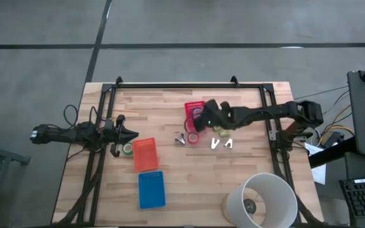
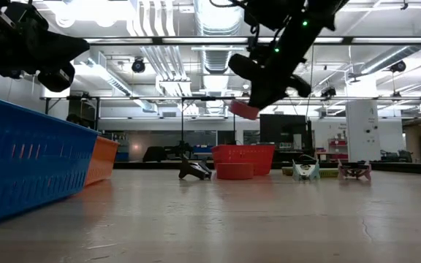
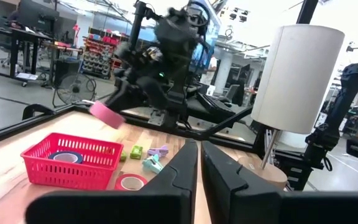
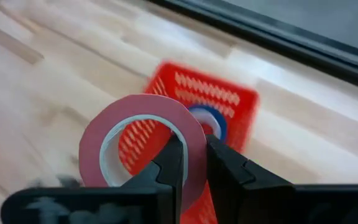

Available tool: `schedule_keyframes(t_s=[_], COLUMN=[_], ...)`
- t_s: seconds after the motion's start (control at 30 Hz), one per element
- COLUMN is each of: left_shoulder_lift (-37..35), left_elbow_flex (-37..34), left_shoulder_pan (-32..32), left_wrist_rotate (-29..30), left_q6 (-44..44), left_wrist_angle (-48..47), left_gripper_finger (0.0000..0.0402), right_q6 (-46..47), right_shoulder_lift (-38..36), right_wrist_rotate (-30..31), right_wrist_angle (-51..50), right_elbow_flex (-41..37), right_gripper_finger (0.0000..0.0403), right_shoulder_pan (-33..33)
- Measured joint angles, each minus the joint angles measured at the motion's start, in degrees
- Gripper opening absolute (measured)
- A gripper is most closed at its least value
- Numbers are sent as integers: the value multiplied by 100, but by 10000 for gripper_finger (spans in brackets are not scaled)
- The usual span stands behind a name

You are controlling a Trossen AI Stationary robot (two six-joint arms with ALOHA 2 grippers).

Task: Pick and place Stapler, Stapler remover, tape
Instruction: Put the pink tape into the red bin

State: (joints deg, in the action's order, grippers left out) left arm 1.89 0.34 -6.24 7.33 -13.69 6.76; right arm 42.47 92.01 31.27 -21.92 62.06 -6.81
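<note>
My right gripper (image 1: 198, 120) is lifted over the table's middle, shut on a pink tape roll (image 4: 143, 140), which also shows as pink tape roll (image 2: 244, 109) in the low view. Just beyond it stands the red basket (image 1: 194, 109) with a blue tape roll (image 4: 210, 121) inside. A red tape roll (image 1: 194, 137) lies flat on the table by the basket, and a green roll (image 1: 127, 148) lies beside the orange basket. A small dark tool (image 2: 194, 169) sits left of the red basket. My left gripper (image 1: 128, 134) hangs shut and empty at the table's left. My right gripper pinches the wall of the pink roll (image 4: 194, 146) on one side of the ring, one finger (image 4: 166, 163) in the ring's hole and the other finger (image 4: 225, 165) outside. The roll is lifted clear, above the table beside the red basket, its hole facing the wrist camera.
An orange basket (image 1: 146, 154) and a blue basket (image 1: 151, 189) lie at the near left. A big white cylinder (image 1: 262, 199) stands at the near right. Small pale tools (image 1: 222, 144) lie right of the red roll. A black frame (image 1: 189, 84) runs along the far edge.
</note>
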Motion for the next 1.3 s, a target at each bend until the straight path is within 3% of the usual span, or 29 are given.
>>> schedule_keyframes(t_s=[0.43, 0.8, 1.3], left_shoulder_lift=[11, 22, 24], left_elbow_flex=[0, 0, 0], left_shoulder_pan=[0, -1, -2], left_wrist_rotate=[0, 0, 0], left_q6=[0, 0, 0], left_wrist_angle=[3, -3, 0], left_gripper_finger=[23, 24, 25], right_q6=[-345, -320, -276], right_shoulder_lift=[607, 1177, 1252], right_wrist_rotate=[-327, -335, -280], right_wrist_angle=[866, 890, 915], right_elbow_flex=[-72, -43, -43], right_gripper_finger=[50, 50, 55], right_shoulder_pan=[-650, -845, -883])
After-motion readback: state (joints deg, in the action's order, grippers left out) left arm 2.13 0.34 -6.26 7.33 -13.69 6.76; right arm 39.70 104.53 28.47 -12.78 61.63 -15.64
